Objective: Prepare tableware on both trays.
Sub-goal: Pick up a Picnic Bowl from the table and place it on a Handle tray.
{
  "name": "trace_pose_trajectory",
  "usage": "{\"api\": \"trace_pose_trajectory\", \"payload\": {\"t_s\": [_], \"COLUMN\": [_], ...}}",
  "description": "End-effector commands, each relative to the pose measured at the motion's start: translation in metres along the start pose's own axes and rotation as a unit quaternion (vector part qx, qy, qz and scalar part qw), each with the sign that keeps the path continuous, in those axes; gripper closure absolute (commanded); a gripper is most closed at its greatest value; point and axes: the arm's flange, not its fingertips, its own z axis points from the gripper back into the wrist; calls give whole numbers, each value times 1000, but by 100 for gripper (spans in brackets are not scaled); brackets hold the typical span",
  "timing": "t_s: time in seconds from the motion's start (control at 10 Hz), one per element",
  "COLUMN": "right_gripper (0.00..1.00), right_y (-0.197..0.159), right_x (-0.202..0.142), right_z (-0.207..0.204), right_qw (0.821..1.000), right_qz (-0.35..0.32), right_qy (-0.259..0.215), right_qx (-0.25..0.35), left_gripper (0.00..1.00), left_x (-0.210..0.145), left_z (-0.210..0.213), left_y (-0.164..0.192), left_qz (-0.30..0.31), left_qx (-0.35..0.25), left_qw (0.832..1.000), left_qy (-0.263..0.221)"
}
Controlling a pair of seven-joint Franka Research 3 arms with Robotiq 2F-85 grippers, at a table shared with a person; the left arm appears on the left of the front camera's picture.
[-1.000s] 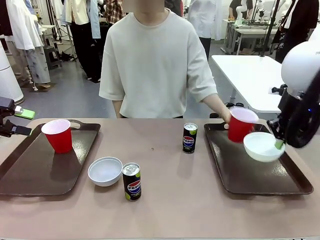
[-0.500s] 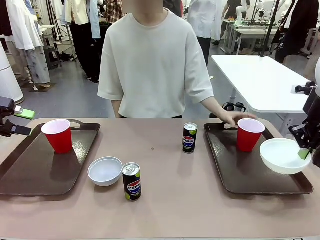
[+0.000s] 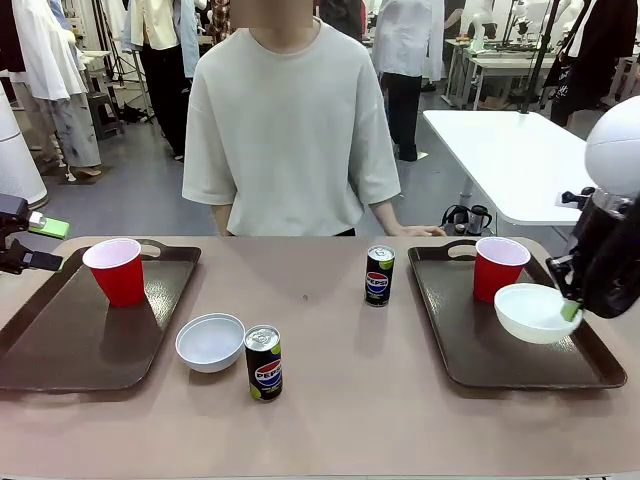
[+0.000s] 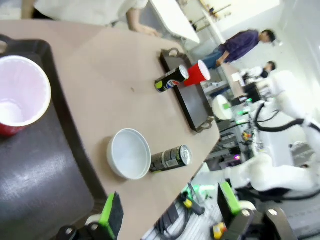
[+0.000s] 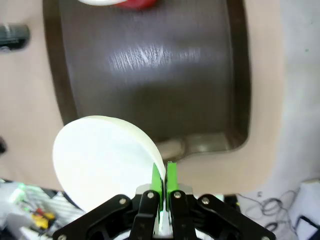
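One bowl (image 3: 535, 312), pinched by right end effector (image 3: 570, 310), moved back over right tray (image 3: 470, 345).

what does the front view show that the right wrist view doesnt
Front view adds: the person across the table, the left tray with the left red cup standing on it, and the loose bowl and near can on the bare table beside that tray.
Right wrist view adds: a close look at the green pads pinching the rim of the held bowl.
Both share: the right tray, the right red cup, the held bowl and the right gripper.
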Motion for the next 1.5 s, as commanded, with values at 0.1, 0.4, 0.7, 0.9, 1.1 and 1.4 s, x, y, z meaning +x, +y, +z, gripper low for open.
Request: {"api": "trace_pose_trajectory", "payload": {"t_s": [0.1, 0.4, 0.7, 0.9, 1.1, 1.4], "right_gripper": [96, 96, 96, 96, 37, 0], "right_y": [-9, -15, -18, -18, -17, -6], "right_x": [52, 67, 76, 78, 73, 50], "right_z": [-35, -58, -76, -79, -71, -14], "right_qw": [998, 997, 998, 998, 998, 998], "right_qz": [2, 9, -6, -7, -5, 18], "right_qy": [11, 14, 30, 35, 33, 12], "right_qx": [66, 75, 53, 49, 50, 65], "left_gripper": [0, 0, 0, 0, 0, 0], "left_x": [1, 1, 1, 1, 1, 1], "left_z": [-1, -1, -1, -1, -1, -1], "left_y": [1, 1, 1, 1, 1, 1], "left_qz": [-7, -7, -7, -7, -7, -7], "left_qx": [-9, -9, -9, -9, -9, -9], "left_qw": [1000, 1000, 1000, 1000, 1000, 1000], "left_qy": [-7, -7, -7, -7, -7, -7]}}
